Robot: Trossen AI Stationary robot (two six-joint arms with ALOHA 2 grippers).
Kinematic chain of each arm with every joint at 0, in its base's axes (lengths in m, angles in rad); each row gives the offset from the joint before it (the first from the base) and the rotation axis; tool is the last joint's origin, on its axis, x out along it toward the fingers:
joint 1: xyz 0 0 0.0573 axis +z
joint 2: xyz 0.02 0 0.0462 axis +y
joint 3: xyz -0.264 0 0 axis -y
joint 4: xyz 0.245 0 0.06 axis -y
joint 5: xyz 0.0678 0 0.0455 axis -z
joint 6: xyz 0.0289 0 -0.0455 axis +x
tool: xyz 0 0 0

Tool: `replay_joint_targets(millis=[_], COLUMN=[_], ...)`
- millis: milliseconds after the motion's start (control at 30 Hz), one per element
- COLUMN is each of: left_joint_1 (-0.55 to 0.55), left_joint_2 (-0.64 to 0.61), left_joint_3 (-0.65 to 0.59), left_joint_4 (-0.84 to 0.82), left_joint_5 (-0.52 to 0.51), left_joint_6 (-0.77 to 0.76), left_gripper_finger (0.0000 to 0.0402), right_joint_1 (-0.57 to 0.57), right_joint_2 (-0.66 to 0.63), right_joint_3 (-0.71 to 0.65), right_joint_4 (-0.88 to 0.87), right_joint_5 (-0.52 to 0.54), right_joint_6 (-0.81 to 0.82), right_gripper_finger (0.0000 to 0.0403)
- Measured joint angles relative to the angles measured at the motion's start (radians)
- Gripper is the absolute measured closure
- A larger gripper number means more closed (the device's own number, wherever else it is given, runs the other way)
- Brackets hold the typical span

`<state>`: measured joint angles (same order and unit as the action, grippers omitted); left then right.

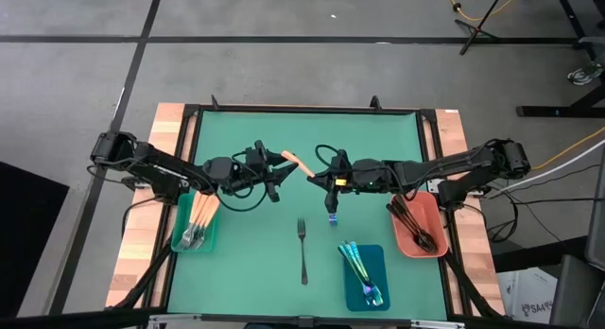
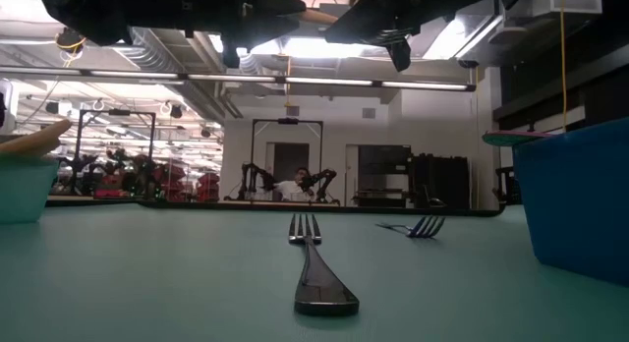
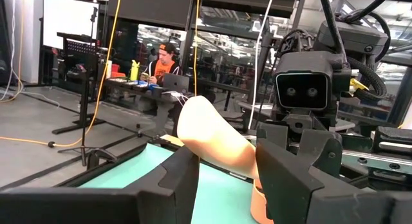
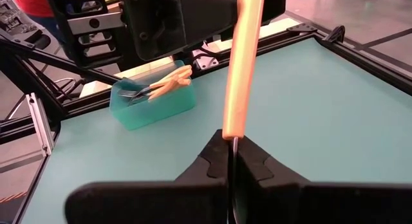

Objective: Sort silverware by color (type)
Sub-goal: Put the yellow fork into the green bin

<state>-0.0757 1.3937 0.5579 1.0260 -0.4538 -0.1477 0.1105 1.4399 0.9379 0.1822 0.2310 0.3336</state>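
Note:
An orange-handled utensil (image 1: 297,163) hangs in the air over the middle of the green mat, between my two grippers. My right gripper (image 1: 318,175) is shut on it. My left gripper (image 1: 280,169) is open, with its fingers on either side of the handle's free end (image 3: 205,129). A dark fork (image 1: 302,250) lies flat on the mat toward the near edge. A blue-teal fork (image 1: 333,214) lies under my right gripper. The utensil's head is hidden behind my right fingers. My right gripper pinches the utensil's thin metal neck (image 4: 232,141), just below the orange handle, between its two fingertips. It comes in nearly level from the table's right. The handle runs on beyond the fingertips toward my left gripper, clear of the mat. My left gripper's fingers (image 3: 291,166) flank the handle's end; I cannot tell whether they touch it.
A teal tray (image 1: 180,242) at the left holds orange-handled utensils. A blue tray (image 1: 378,263) near the front right holds blue-teal ones. A salmon tray (image 1: 432,216) at the right holds dark ones. A person sits far behind the table.

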Motion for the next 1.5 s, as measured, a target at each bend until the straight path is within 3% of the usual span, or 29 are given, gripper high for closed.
replay_joint_targets(millis=[300, 1000, 1333, 1500], left_joint_1=[0.0, -0.001, -0.001, -0.001], left_joint_2=[0.0, 0.0, 0.0, 0.001], left_joint_3=[0.0, 0.0, 0.0, 0.0], left_joint_4=[0.0, 0.001, -0.005, 0.0], left_joint_5=[0.0, 0.01, 0.094, 0.191], left_joint_6=[0.001, -0.002, 0.034, 0.108], left_gripper_finger=[0.0258, 0.0308, 0.0311, 0.0311], right_joint_1=[0.0, 0.0, 0.0, 0.0], right_joint_2=[0.0, 0.0, 0.0, 0.0], right_joint_3=[0.0, -0.001, -0.001, -0.001], right_joint_4=[0.0, -0.02, -0.054, -0.06], right_joint_5=[-0.007, -0.018, -0.082, -0.155], right_joint_6=[0.0, -0.002, -0.001, -0.018], right_gripper_finger=[0.0403, 0.0403, 0.0403, 0.0403])
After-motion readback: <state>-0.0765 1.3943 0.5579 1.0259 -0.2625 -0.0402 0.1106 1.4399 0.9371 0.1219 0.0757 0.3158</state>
